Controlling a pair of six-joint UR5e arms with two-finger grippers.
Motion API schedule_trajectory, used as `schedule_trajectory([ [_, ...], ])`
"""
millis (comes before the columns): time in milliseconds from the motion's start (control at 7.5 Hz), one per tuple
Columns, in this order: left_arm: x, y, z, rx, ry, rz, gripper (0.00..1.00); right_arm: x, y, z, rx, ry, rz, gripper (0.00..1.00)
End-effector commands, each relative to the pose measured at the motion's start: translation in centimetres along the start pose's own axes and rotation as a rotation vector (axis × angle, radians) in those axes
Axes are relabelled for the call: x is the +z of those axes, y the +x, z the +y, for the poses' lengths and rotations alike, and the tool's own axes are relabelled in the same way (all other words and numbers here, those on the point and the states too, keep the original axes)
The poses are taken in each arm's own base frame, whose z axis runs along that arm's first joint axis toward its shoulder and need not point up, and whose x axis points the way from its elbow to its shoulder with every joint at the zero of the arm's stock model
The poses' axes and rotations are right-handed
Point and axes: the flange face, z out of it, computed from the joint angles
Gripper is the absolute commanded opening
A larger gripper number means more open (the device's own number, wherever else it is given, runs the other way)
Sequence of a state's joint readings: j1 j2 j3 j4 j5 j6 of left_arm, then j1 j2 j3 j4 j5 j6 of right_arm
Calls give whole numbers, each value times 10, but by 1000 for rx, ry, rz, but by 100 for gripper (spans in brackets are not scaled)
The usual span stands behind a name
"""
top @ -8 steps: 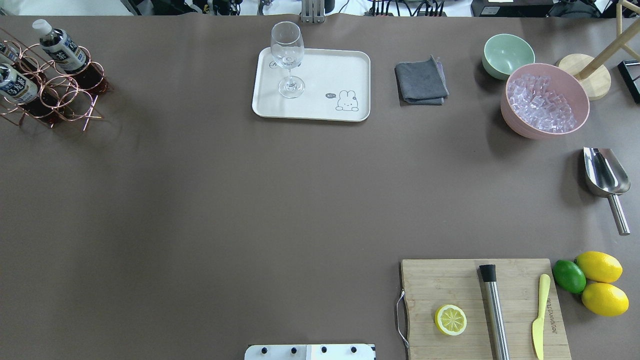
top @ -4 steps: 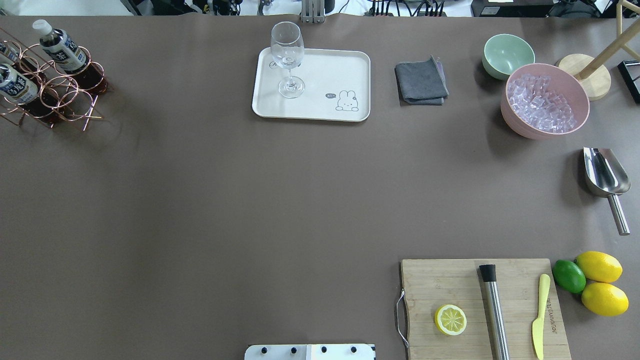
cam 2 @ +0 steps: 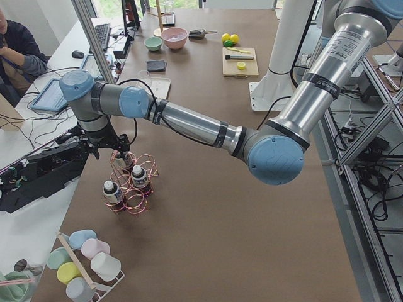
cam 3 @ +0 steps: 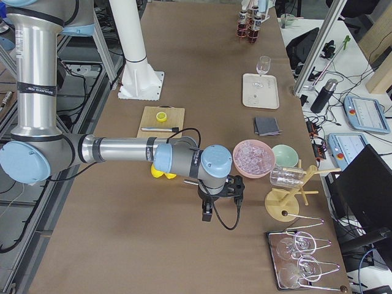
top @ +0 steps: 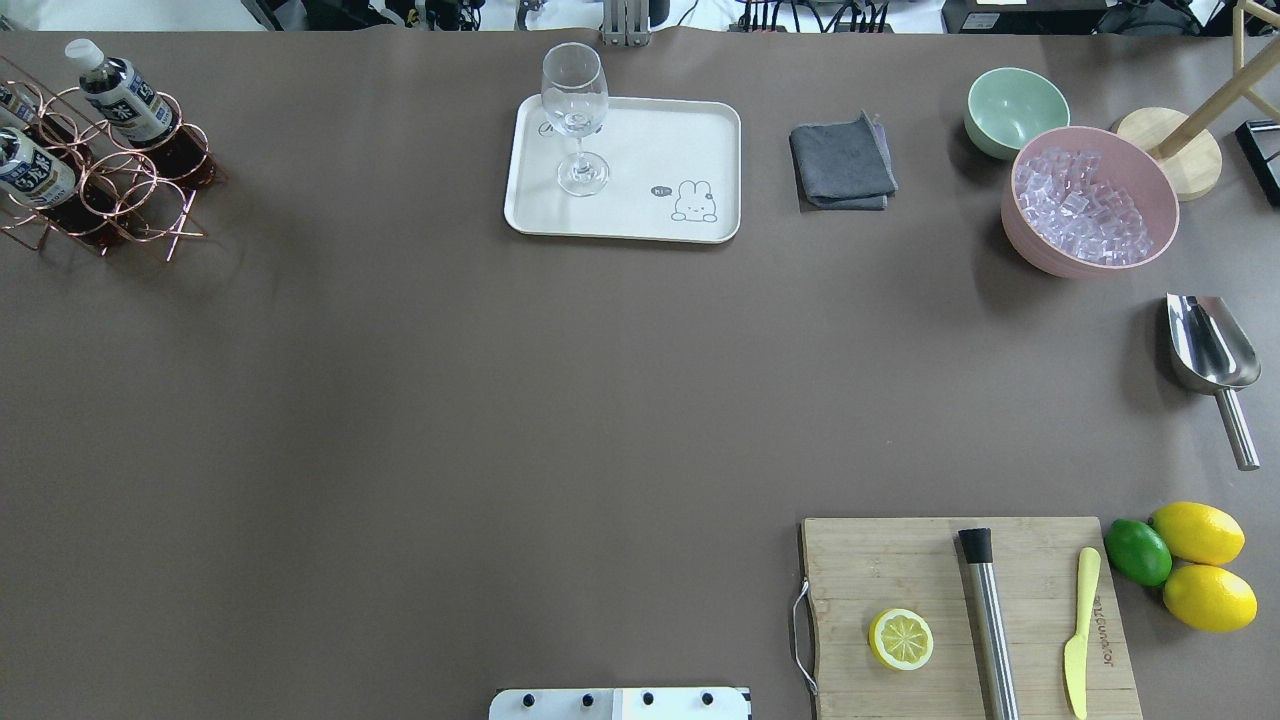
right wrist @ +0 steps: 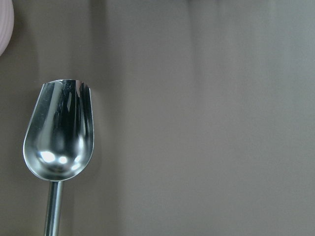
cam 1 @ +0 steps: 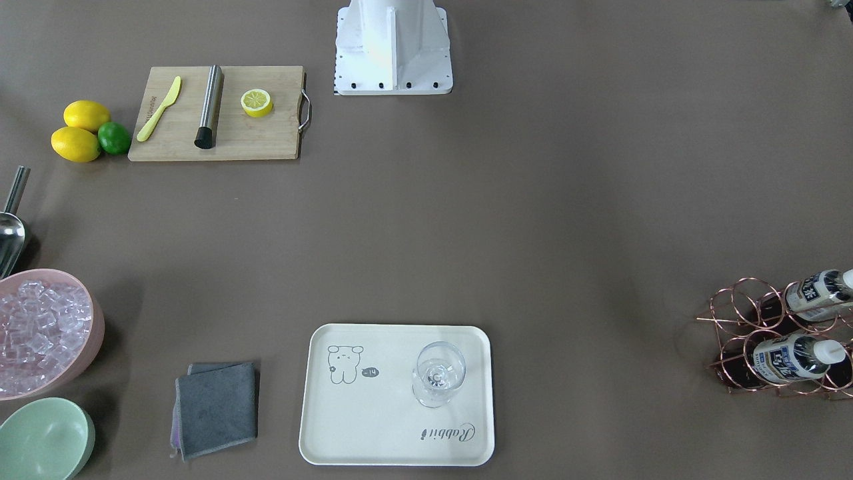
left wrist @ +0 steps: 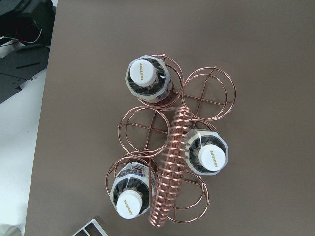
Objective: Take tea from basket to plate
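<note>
The copper wire basket stands at the table's far left corner and also shows in the front view. It holds three tea bottles: one at the back, one in front, and a third cut off by the frame edge. The left wrist view looks straight down on their white caps and on the coiled handle. The cream plate lies at the far middle with a wine glass on it. My left gripper hangs over the basket. My right gripper is over the scoop. I cannot tell whether either is open.
A grey cloth, a mint bowl, a pink bowl of ice and a metal scoop lie at the right. A cutting board holds a lemon half, a steel muddler and a knife, with lemons and a lime beside it.
</note>
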State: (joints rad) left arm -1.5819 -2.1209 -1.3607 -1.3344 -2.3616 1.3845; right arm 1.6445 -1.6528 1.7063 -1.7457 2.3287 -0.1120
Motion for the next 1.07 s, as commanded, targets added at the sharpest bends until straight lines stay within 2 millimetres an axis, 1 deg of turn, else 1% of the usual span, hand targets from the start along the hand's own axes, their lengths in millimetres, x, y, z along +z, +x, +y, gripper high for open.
schedule_trajectory([
  [0, 19, -2, -9, 68, 1, -8, 90, 0, 0, 0, 0, 0, 2, 100],
  [133, 18, -1, -12, 73, 3, -11, 88, 0, 0, 0, 0, 0, 2, 100],
  [267, 17, -2, -14, 78, 4, -13, 82, -1, 1, 0, 1, 1, 2, 100],
  [400, 26, 0, -23, 93, 4, -2, 75, 0, 0, 0, 0, 0, 2, 100],
  [533, 28, 0, -26, 100, 4, -3, 70, -1, 1, 0, 1, 1, 3, 100],
  [800, 31, 2, -30, 108, 5, -2, 69, 0, 0, 0, 0, 0, 5, 100],
  [933, 33, 5, -28, 109, 5, -1, 61, 0, 0, 0, 0, 0, 5, 100],
])
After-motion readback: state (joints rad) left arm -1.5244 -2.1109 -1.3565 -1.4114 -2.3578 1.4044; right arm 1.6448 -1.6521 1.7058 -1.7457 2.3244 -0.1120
